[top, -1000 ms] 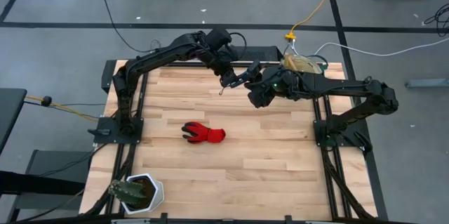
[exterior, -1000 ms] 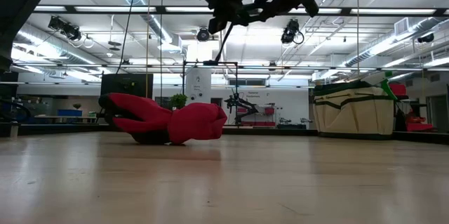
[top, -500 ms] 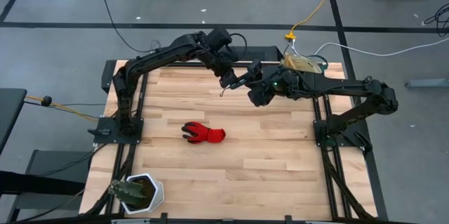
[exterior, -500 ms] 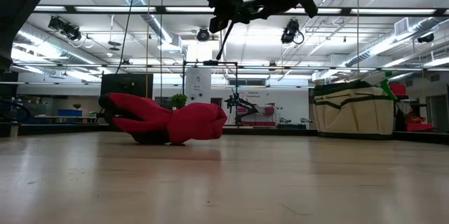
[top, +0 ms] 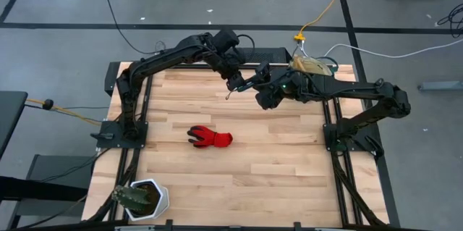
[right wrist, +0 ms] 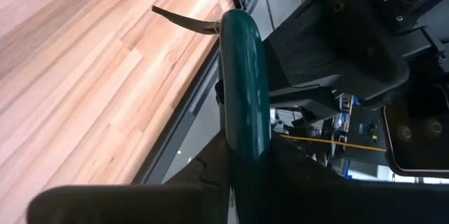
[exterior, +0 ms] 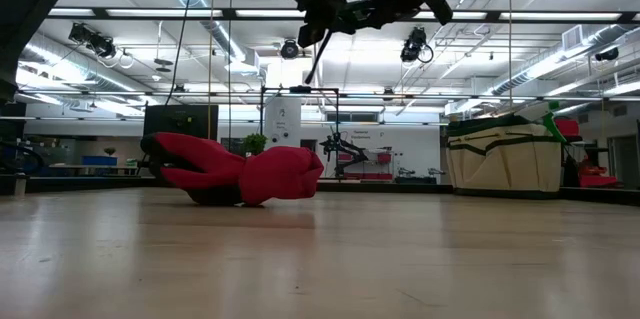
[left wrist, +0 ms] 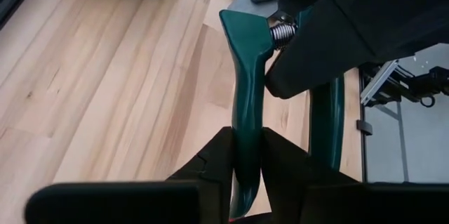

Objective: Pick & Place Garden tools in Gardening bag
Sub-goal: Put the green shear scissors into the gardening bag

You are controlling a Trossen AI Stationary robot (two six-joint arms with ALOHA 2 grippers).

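The big wooden desk (top: 217, 180) has lots of bare room. The beige bag (top: 312, 66) sits at its far right corner, partly under the right arm. The red glove (top: 210, 137) lies near the middle of the desk, well apart from the bag, and is not yet packed.

High over the far part of the desk, both arms meet. Between them hang the green-handled clippers (top: 244, 86). The left tool (left wrist: 247, 155) is pinching one green handle. The right tool (right wrist: 245, 150) is pinching the other handle, as its own camera shows. So both are gripping the same thing at once.

That is where the trouble could come from.

- If one arm pulls away while both squeeze, the clippers could twist or get yanked out and fall onto the desk.
- If both let go together, the clippers would drop from high up, and not into the bag, because they are beside it, not over it.
- The handles look smooth and round, so I think they could slip in a pinch.
- The two arms are very close, so a small wrong move could bump them together.
- The spring between the handles could push them apart.
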